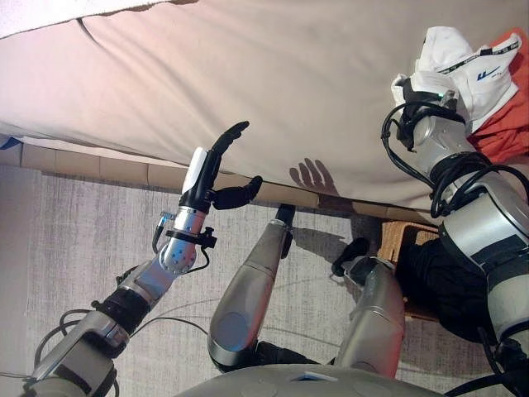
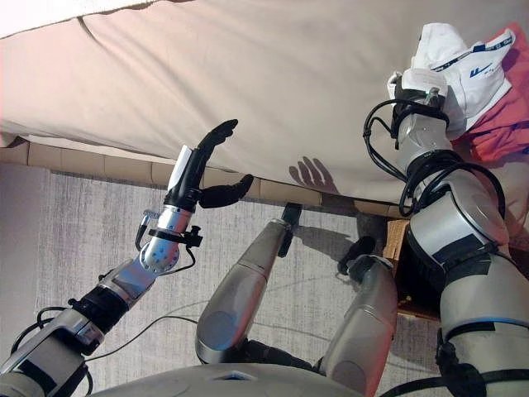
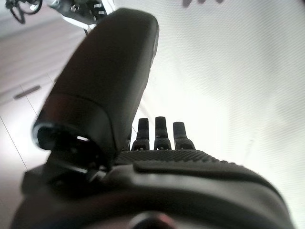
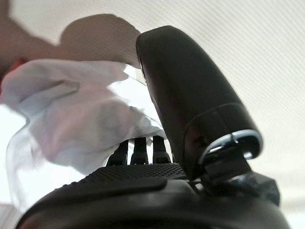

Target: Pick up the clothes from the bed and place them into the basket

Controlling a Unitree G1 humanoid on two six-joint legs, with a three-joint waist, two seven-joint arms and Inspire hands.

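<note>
A white garment [image 1: 459, 62] with dark trim lies crumpled on the beige bed [image 1: 248, 74] at its right end. It rests partly on an orange-red garment [image 1: 506, 132]. My right hand [image 1: 417, 89] is at the white garment's near edge, and in the right wrist view the white cloth [image 4: 71, 109] lies beyond the hand's palm. My left hand [image 1: 216, 165] hovers open over the bed's near edge, far to the left of the clothes and holding nothing.
A brown basket [image 1: 395, 236] stands on the floor by the bed's edge, below my right arm, with dark cloth [image 1: 446, 285] in it. Grey carpet [image 1: 74, 231] covers the floor in front of the bed.
</note>
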